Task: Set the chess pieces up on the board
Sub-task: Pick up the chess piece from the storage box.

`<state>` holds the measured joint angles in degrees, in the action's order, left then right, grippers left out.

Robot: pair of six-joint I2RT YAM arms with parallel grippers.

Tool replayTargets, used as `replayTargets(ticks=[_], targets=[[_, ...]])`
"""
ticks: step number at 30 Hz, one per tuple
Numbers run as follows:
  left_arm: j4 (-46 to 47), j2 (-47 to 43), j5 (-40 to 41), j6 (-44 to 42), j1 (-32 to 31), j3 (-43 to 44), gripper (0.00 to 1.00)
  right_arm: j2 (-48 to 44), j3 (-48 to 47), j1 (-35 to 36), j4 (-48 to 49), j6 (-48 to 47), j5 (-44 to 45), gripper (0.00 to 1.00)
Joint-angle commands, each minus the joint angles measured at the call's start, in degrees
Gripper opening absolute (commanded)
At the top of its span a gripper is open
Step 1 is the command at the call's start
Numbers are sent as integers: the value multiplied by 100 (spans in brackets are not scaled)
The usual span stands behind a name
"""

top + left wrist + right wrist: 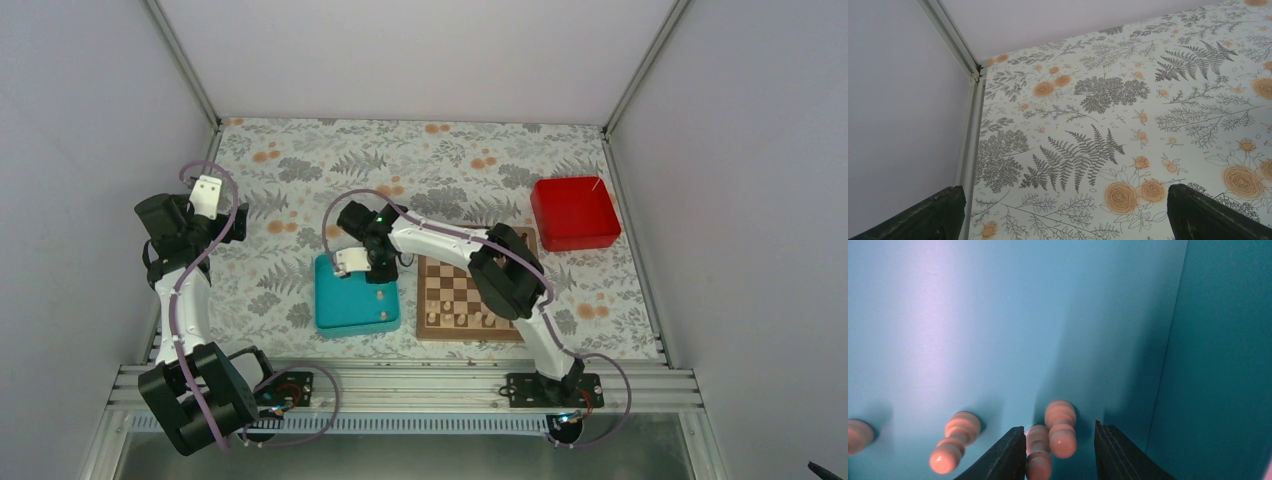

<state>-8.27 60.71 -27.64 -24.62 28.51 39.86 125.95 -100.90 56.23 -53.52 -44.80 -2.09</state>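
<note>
The right pincer (1059,434) hung low inside the teal tray (998,315), its jaws apart and straddling 2 pale chess pieces (1061,427) that lay on the tray floor, clamping neither. In the wrist view, 2 more lay further left. The board (447,283) sat just right of the tray on the bench (300,170). The left pincer (1064,192) stood wide open over the floral bench, well apart.
</note>
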Motion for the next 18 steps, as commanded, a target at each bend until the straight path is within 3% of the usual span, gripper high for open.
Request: replayTargets(ticks=[1, 4, 9, 18], targets=[[115, -77, -165, -6, 41, 6, 100, 163, -24, -89, 127, 88, 129, 37], [99, -69, -183, -8, 45, 17, 100, 176, 17, -101, 140, 85, 116, 35], [90, -86, -181, -8, 49, 16, 100, 138, -25, -120, 164, 98, -27, 19], [98, -87, -170, -16, 42, 6, 100, -102, -60, -116, 23, 137, -244, 9]])
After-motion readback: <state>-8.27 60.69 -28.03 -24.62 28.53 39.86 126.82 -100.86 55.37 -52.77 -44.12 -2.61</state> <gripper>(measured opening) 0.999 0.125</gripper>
